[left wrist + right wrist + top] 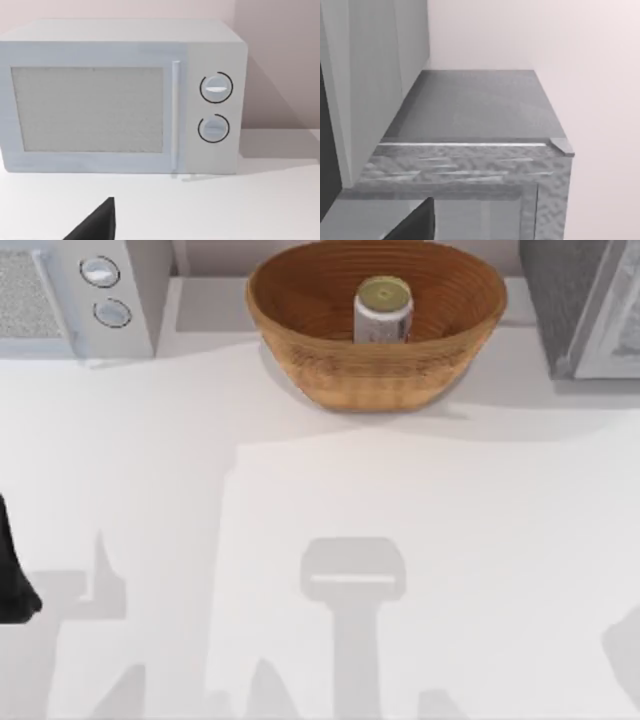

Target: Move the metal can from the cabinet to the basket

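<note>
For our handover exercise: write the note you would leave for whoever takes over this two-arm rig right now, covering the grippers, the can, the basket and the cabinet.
Left arm: parked at the table's left edge, wrist camera facing the white microwave. Finger state not visible.
Right arm: wrist camera looks over the top of the cabinet.
Metal can: upright inside the basket, at the back centre of the table.
Cabinet: back right corner.
Done: the can is in the basket, with no gripper on it.
Left: nothing apparent beyond confirming both arms are parked.
</note>
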### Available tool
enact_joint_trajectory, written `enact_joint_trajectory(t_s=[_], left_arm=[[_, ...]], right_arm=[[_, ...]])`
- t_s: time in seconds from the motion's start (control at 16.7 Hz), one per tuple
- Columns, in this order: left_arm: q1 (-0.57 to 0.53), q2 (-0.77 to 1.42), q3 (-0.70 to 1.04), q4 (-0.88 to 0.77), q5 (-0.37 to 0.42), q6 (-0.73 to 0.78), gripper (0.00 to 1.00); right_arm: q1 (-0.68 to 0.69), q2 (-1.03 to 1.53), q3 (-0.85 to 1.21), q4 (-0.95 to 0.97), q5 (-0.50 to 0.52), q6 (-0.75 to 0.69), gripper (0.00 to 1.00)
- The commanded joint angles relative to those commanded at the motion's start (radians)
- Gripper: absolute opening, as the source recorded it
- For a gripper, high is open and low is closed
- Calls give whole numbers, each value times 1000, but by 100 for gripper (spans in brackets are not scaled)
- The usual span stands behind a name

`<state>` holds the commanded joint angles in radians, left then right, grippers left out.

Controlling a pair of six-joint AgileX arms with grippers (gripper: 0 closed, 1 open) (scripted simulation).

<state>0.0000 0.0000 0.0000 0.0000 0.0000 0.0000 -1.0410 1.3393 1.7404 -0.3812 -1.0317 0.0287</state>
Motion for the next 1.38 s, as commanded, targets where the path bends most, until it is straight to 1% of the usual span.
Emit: enact_joint_trajectory(t_s=[0.36,0.48,0.6,0.72,0.84,1.2,1.38], left_arm=[[0,0,0,0,0,0,100],[0,0,0,0,0,0,100],[0,0,0,0,0,0,100],[0,0,0,0,0,0,100],[0,0,0,0,0,0,100],[0,0,0,0,0,0,100],[0,0,0,0,0,0,100]], right_arm=[[7,3,4,1,10,0,100],[56,7,9,-4,61,0,100],[147,12,19,-11,152,-1,100],[277,16,28,-18,280,-1,100],[439,17,35,-26,441,-2,100],[1011,-1,28,-46,1012,-5,100],[1257,-19,10,-53,1259,-7,100]])
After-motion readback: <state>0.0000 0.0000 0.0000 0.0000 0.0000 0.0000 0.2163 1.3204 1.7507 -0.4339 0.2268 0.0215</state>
